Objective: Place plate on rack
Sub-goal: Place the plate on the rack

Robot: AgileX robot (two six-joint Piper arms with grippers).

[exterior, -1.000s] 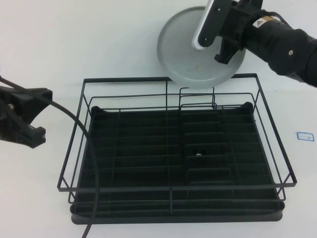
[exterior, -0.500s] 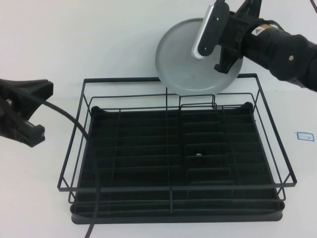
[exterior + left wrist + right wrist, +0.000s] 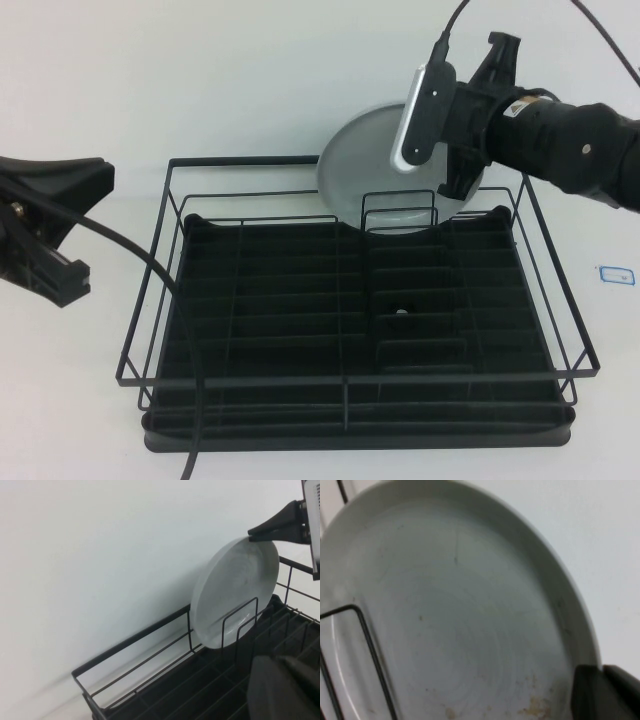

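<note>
The pale grey plate (image 3: 365,165) stands tilted on edge at the back of the black wire rack (image 3: 345,378), and its lower part is behind the upright wire loops. My right gripper (image 3: 465,165) is shut on the plate's right rim. In the right wrist view the plate (image 3: 460,615) fills the picture, with the gripper (image 3: 602,690) on its rim and a rack wire loop (image 3: 367,635) in front. The left wrist view shows the plate (image 3: 235,590), the rack (image 3: 135,635) and the right gripper (image 3: 260,532). My left gripper (image 3: 95,178) is shut and empty, left of the rack.
My left arm's black cable (image 3: 170,300) runs across the rack's left front corner. A small blue-edged label (image 3: 615,272) lies on the white table right of the rack. The rack's ribbed tray (image 3: 280,300) holds nothing else.
My right gripper has brought the plate down and nearer, from above the rack's back rail to among the back wire loops. The left arm has barely moved.
</note>
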